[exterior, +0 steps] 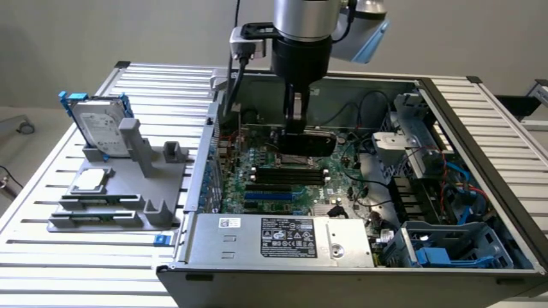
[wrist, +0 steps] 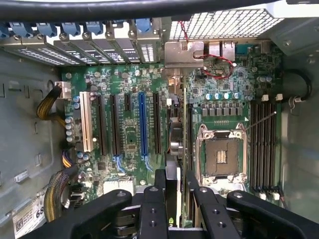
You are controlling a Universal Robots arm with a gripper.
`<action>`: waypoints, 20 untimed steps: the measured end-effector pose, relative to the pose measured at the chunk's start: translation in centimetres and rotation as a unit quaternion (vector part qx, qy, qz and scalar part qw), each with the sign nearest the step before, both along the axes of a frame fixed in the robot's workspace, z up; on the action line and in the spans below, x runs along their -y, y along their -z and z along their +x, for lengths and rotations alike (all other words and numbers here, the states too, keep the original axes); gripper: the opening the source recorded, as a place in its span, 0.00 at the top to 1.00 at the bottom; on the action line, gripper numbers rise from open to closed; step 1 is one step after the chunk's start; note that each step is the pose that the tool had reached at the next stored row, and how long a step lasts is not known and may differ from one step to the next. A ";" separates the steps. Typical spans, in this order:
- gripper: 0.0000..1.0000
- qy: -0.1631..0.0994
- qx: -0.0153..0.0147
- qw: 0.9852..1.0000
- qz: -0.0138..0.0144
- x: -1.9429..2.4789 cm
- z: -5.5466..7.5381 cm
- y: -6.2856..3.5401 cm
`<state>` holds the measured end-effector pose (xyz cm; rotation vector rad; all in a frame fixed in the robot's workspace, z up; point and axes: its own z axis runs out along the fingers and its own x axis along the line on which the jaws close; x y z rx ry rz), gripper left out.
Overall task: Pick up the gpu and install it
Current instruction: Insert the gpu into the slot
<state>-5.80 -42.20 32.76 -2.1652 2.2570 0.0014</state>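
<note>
Grip was closed on the gpu [exterior: 306, 142]: the gripper [exterior: 296, 125] reached down from above into the open computer case [exterior: 479, 122], and its two fingers [wrist: 160, 196] pressed the card between them, one on each face. In my judgement this hold was chosen so that the card stood on its edge, with the contact edge pointing down at the motherboard [exterior: 283, 183].

In the wrist view the card appeared as a thin line between the fingers. It ran beside the processor socket [wrist: 221, 154] and parallel to the long expansion slots [wrist: 142, 124]. Its far end pointed toward the rear wall [wrist: 124, 42] with the slot openings, probably because the card's end plate belongs there.

The card was held well above the board, with a clear gap beneath it. Its lower edge did not yet touch a slot.

Outside the case, at the exterior view's left, a hard drive [exterior: 99, 125] stood upright in a grey stand [exterior: 111, 215] on the table [exterior: 51, 256], well apart from the gripper.
</note>
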 end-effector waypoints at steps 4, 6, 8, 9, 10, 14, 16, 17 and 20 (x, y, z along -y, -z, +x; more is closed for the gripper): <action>0.73 -0.004 0.000 1.000 0.000 0.52 -0.1 0.17; 0.73 -0.005 0.000 1.000 0.000 0.85 -0.2 0.28; 0.73 -0.006 0.000 1.000 0.000 1.19 -0.3 0.41; 0.73 -0.007 0.000 1.000 0.000 1.34 -0.3 0.48; 0.73 -0.007 0.000 1.000 0.000 1.47 -0.4 0.56; 0.73 -0.010 0.000 1.000 0.000 1.81 -0.7 0.84; 0.73 -0.011 0.000 1.000 0.000 1.95 -0.9 0.95; 0.73 -0.012 0.000 1.000 0.000 1.96 -1.1 1.00; 0.73 -0.014 0.000 1.000 -0.001 2.00 -1.3 1.06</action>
